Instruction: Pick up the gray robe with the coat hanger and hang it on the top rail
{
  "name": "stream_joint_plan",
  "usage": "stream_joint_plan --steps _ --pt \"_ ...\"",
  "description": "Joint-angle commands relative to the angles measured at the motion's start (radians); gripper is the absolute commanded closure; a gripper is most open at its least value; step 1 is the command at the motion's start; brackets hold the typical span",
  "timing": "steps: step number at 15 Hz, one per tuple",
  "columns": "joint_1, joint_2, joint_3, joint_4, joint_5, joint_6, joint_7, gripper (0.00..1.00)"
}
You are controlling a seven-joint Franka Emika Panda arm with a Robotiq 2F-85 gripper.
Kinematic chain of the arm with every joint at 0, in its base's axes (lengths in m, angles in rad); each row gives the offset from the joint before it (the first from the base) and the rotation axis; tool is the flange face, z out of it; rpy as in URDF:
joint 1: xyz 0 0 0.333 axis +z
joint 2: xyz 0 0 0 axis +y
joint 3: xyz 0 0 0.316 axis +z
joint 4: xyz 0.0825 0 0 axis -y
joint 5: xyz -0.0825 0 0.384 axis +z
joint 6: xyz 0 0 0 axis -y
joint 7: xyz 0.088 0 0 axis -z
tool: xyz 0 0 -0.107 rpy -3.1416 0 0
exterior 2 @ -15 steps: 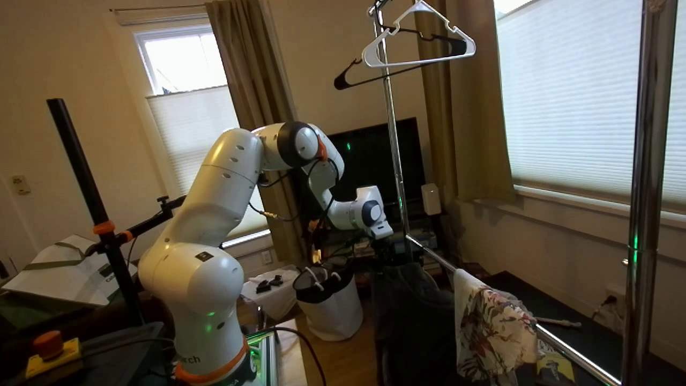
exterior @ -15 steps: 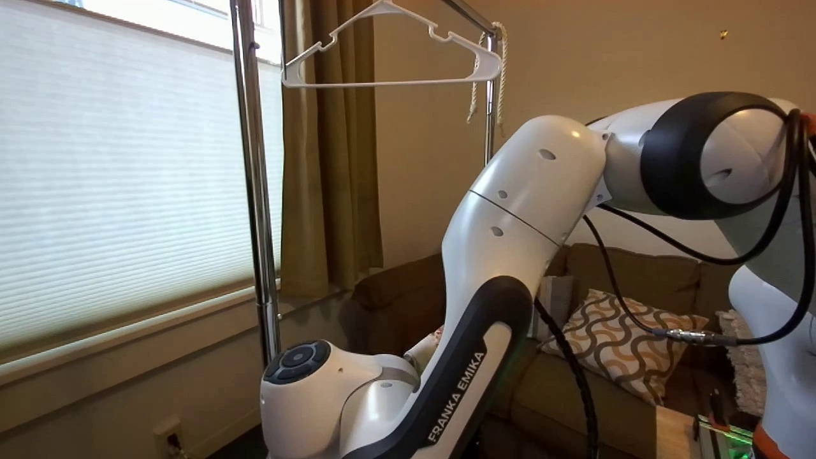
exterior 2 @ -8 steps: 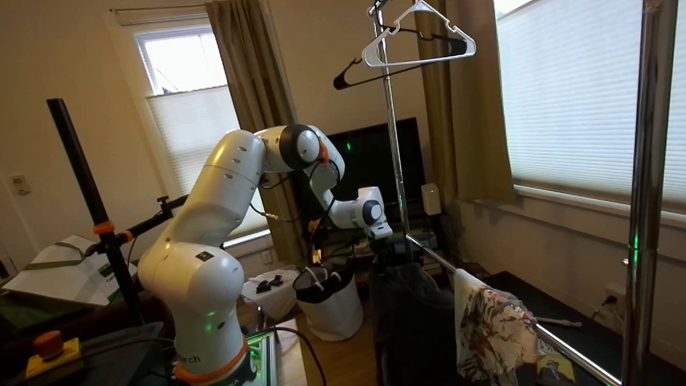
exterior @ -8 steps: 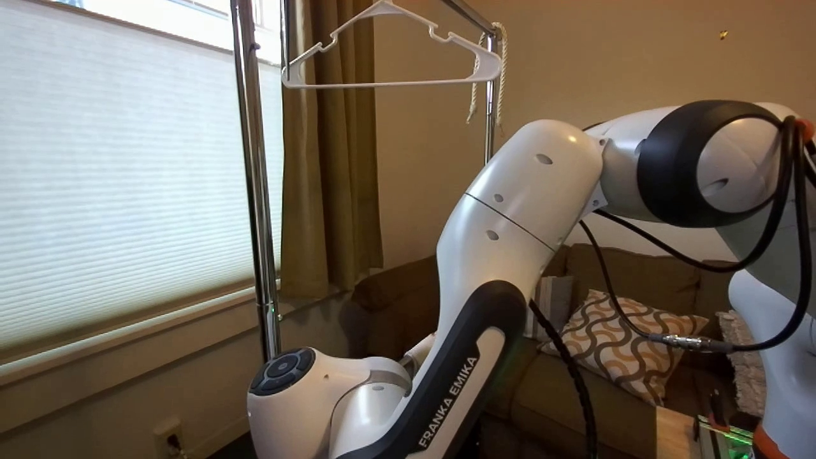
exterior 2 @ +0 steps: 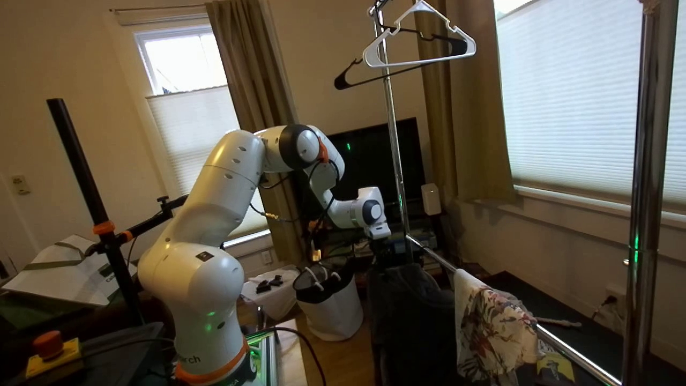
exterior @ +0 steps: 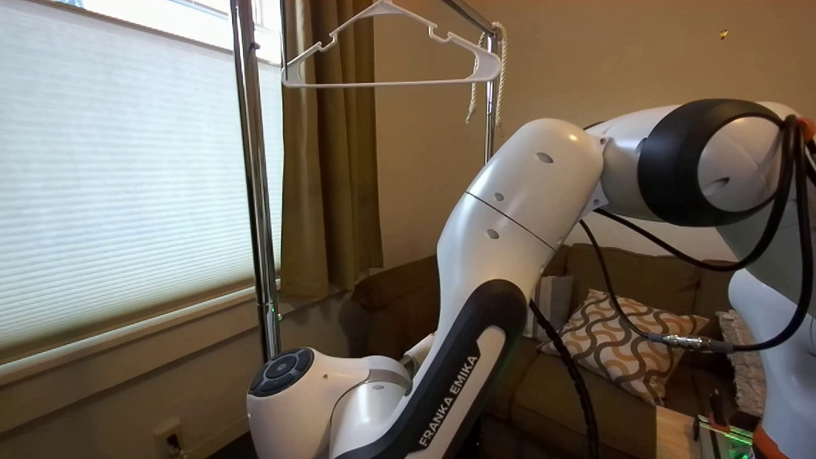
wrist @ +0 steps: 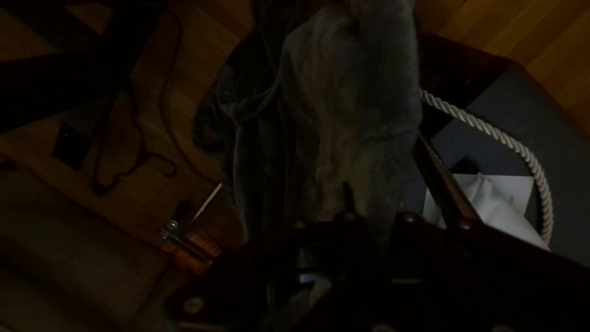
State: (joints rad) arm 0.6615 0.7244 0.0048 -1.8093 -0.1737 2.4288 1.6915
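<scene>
The gray robe (wrist: 341, 106) hangs as a limp, velvety garment in the middle of the wrist view; its dark upper part (exterior 2: 410, 281) shows in an exterior view. My gripper (wrist: 379, 227), also seen in an exterior view as a dark gripper (exterior 2: 381, 249) just above the robe, is shut. A thin dark piece (wrist: 348, 196) sticks up by the fingers. The view is too dark to tell whether it belongs to the robe's coat hanger, but something is most likely held. Part of the top rail (exterior: 470, 15) shows high in an exterior view.
A white hanger (exterior 2: 418, 64) and a black hanger (exterior 2: 343, 83) hang high on the rack. Floral cloth (exterior 2: 490, 327) drapes the lower crossbar (exterior 2: 437, 258). Upright poles (exterior 2: 395, 155) stand close to the hand. A white hamper (exterior 2: 329, 313) stands beside the robe.
The arm dipped slightly and the hand shifted a little during the first half second, then stayed nearly still. The robe's upper edge has crept slightly left in an exterior view.
</scene>
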Motion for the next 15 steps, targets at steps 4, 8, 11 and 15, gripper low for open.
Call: stream_joint_plan --steps 4,8,11,15 --pt "0.111 -0.185 -0.1 -0.207 -0.097 0.021 0.327 0.98" --pt "0.259 -0.334 -0.207 -0.325 -0.224 -0.076 0.602 0.98" --pt "0.273 -0.422 -0.165 -0.335 -0.351 -0.276 0.777 0.98" --pt "0.227 -0.485 -0.043 -0.305 -0.39 -0.556 0.894 0.98"
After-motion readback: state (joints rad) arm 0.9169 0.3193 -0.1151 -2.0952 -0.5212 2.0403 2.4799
